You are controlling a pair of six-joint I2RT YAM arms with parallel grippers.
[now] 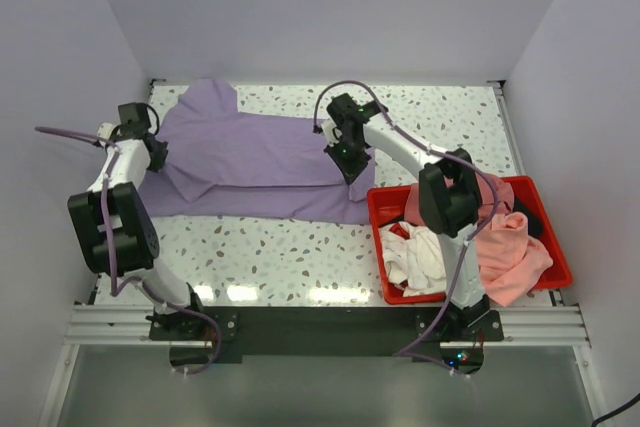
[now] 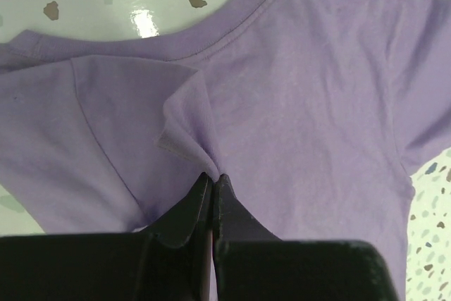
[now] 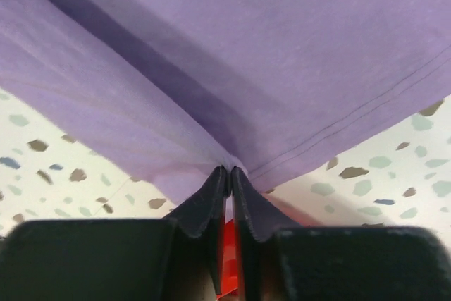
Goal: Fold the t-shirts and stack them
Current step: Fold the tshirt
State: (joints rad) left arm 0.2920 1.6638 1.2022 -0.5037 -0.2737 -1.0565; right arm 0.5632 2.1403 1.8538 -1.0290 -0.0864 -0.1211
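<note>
Here, speckled tabletop, plain pale walls, lavender t-shirt laid across.

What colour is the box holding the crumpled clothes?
Red. The bin shows best in the top external view.

You had the top camera looking down from overhead at the near edge, taking in the whole tabletop. Your wrist cameras sat very near, each peering out past its own jaws. All three shared the lavender t-shirt: left its collar, right its hem.
</note>
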